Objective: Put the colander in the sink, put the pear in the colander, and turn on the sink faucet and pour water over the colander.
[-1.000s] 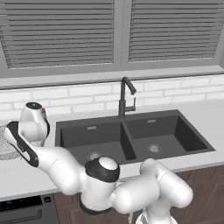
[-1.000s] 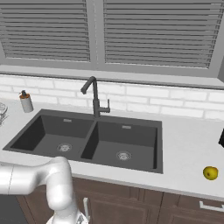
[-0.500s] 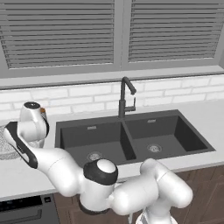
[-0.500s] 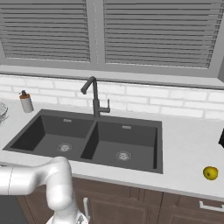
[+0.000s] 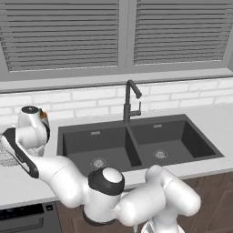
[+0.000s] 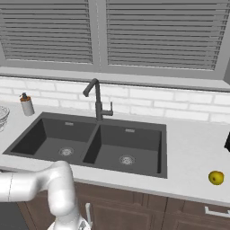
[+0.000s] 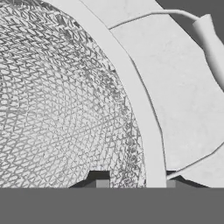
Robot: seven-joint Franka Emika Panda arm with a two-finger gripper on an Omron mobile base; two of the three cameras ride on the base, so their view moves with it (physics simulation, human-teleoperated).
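At the far left of the counter (image 5: 27,186), the colander (image 7: 65,109) sits on the pale surface, close beside the sink (image 5: 136,145). In the left base view only a sliver of its mesh peeks out at the picture's left edge, behind the arm's wrist; in the right base view its rim shows at the left edge too, just left of the soap bottle (image 6: 27,104).

The gripper (image 7: 133,183) is down at the colander's rim. In the hand view one dark fingertip stands inside the mesh bowl and the other outside the white rim band, so the jaws straddle the rim and look still open (the tips are mostly cut off by the bottom of that view, so actual contact is hard to confirm).

Next to the right comes the sink, a dark double basin with a round drain in each half. The faucet (image 5: 129,102) rises behind the divider between the basins, its spout angled toward the right basin in the left base view, its small lever at the side. No water is visible.

Farthest right, the pear (image 6: 216,177) lies on the counter near its front edge, well to the right of the sink and far from the colander.
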